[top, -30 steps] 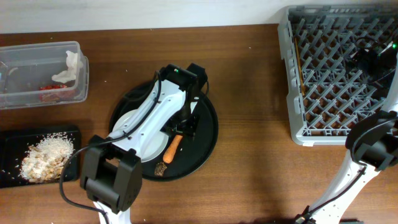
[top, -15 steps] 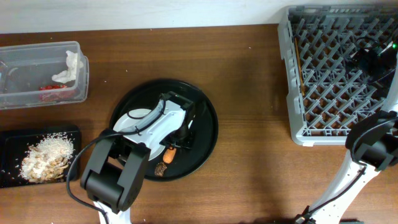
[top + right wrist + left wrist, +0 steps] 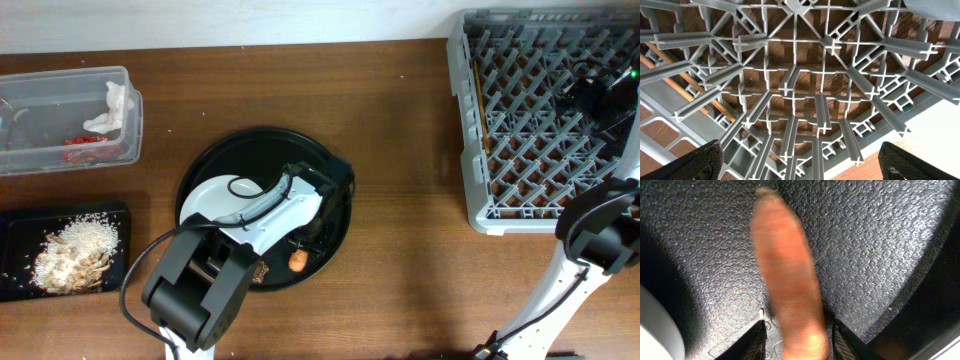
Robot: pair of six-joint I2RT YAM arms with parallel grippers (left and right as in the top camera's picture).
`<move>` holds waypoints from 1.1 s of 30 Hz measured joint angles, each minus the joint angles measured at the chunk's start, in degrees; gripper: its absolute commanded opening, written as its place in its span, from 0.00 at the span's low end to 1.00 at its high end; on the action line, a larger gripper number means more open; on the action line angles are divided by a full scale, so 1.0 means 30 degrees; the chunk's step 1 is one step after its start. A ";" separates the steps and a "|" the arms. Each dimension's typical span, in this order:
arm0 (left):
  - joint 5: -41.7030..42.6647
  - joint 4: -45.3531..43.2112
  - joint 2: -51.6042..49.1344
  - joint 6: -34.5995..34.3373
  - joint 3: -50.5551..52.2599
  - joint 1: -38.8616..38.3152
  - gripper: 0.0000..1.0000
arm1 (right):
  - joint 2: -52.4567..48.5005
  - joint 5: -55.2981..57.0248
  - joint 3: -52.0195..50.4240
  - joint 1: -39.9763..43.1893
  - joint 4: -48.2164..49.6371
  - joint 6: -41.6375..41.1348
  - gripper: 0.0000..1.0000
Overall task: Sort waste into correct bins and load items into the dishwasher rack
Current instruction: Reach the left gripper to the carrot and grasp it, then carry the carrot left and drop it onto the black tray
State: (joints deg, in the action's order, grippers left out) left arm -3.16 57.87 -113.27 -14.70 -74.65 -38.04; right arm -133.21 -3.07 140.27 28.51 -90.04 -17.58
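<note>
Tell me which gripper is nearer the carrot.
Left. The left gripper has a finger on either side of the carrot on the round black tray; the right gripper hangs open over the dishwasher rack, well away from it.

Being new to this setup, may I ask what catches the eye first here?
An orange carrot fills the left wrist view, over the round black tray, between the fingers of the left gripper. At far right, the open right gripper hovers over the grey plastic peg rack.
</note>
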 measured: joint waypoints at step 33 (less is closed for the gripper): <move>-0.0605 0.2776 -0.0750 -0.6972 -0.9879 2.1048 0.22 | 0.0000 0.0000 0.0000 0.0000 0.0000 0.0000 0.98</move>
State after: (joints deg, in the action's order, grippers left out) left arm -4.97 66.19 -115.52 -35.62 -104.29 25.10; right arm -133.21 -3.07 140.27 28.51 -90.04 -17.58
